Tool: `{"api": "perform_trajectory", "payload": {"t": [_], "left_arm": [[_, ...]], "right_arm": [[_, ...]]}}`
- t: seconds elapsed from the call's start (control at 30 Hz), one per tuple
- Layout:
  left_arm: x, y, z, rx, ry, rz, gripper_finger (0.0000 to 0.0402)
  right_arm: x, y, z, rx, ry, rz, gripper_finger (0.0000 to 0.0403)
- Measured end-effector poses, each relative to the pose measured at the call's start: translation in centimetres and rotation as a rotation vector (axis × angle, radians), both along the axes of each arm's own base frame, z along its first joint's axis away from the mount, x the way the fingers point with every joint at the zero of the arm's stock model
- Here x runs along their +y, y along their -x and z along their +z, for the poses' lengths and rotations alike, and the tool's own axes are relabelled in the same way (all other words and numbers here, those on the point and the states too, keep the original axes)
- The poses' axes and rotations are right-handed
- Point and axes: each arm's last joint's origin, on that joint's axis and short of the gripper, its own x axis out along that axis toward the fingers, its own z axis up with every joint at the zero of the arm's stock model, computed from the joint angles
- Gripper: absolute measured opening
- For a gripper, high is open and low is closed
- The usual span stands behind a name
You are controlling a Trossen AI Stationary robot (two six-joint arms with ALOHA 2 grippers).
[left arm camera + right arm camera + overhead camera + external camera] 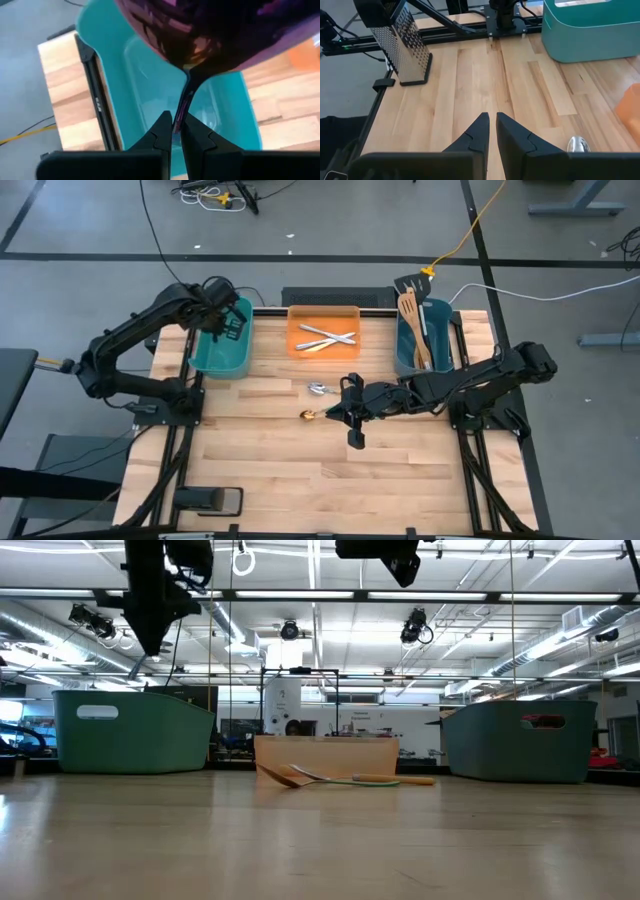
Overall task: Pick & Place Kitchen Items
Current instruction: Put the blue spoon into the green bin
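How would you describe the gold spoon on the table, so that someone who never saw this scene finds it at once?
Start at the orange tray at the far middle of the pale wooden table, between two teal tubs. On the bare wood in front of it lie two spoons; the gold spoon is the one farther from the tray, beside the right gripper. Its neighbour, the silver spoon, is grey and shiny, not yellow.

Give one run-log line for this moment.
left gripper: shut on black turner, over left teal tub | right gripper: slightly open, above table
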Motion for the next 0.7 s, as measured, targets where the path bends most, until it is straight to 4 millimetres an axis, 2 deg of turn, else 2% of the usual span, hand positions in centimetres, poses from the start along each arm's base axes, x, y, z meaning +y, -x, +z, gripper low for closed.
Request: {"api": "perform_trajectory", "payload": {"t": [0.33, 0.6, 0.7], "left_arm": [[1.1, 2.0, -5.7, 0.120, 0.134, 0.060, 0.0023], [2.1, 2.7, -9.6, 0.022, 0.173, 0.050, 0.0023], [2.2, 3.0, -10.4, 0.027, 0.185, 0.047, 0.0023]], "right_arm": [[0.0, 0.0, 0.0, -0.003, 0.003, 0.002, 0.0045], [0.0, 0.0, 0.0, -0.004, 0.003, 0.002, 0.0045], [0.0, 0.0, 0.0, -0.004, 0.003, 0.003, 0.0045]]}}
